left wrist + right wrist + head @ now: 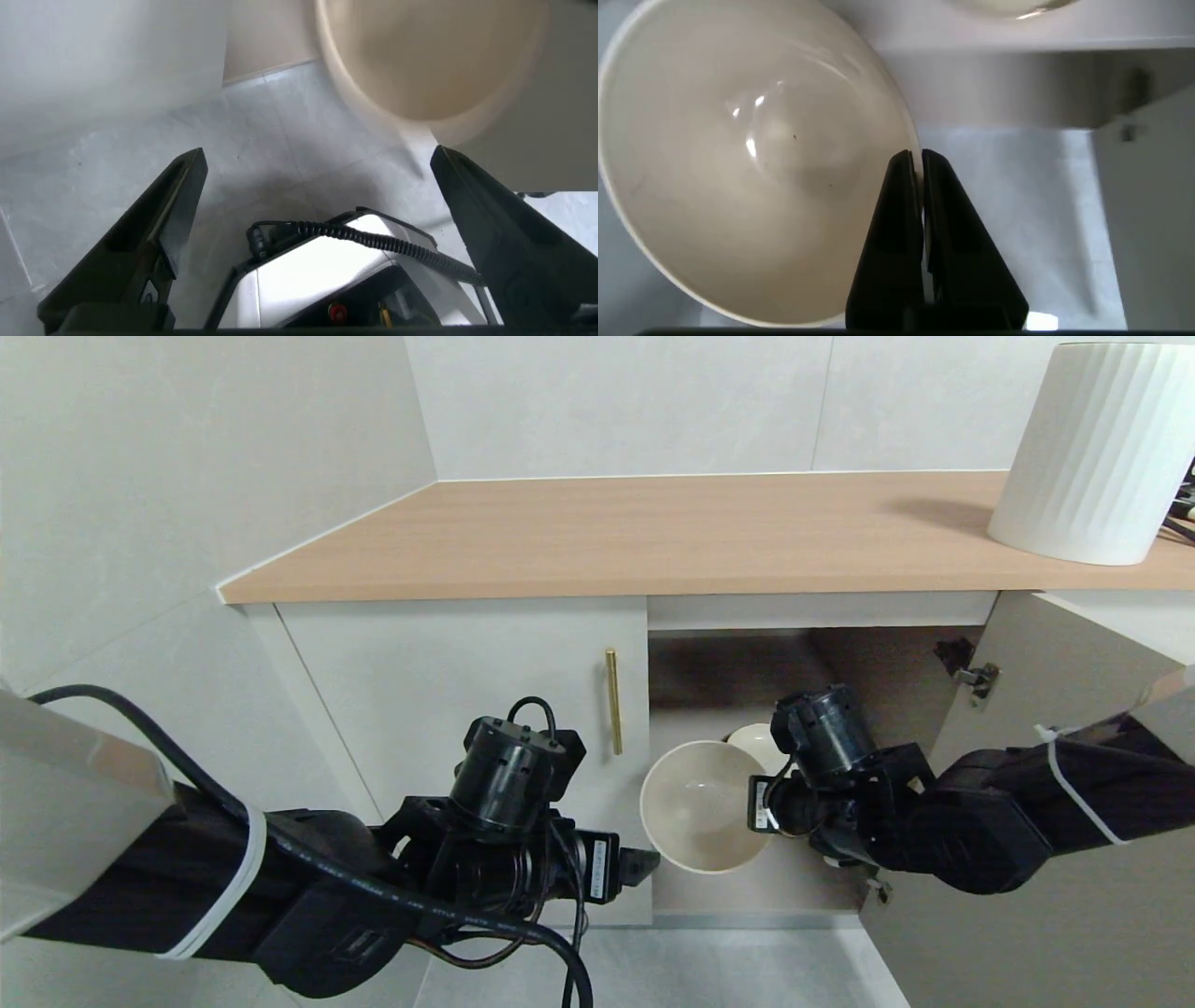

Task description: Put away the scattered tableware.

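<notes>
Bowl [695,807] and open cabinet [822,658] line up near to far, and the coming move turns on that line. The right gripper [758,805] is clamped on the bowl's right rim, one finger inside the wall and one outside, as the right wrist view shows [921,173]. The bowl hangs tipped, its mouth turned up and toward the near side, in front of the opening and between the shut left door [448,681] and the swung-out right door [1046,728]. A second dish [752,739] sits inside, just beyond the bowl's far rim, so I judge the free shelf space lies ahead and a little left of that dish. Whether the bowl's underside touches the cabinet floor I cannot tell. The left gripper [644,868], jaws spread wide with nothing between them, waits near and left of the bowl, just below its lower rim; the right arm is the one placed to carry the bowl in
</notes>
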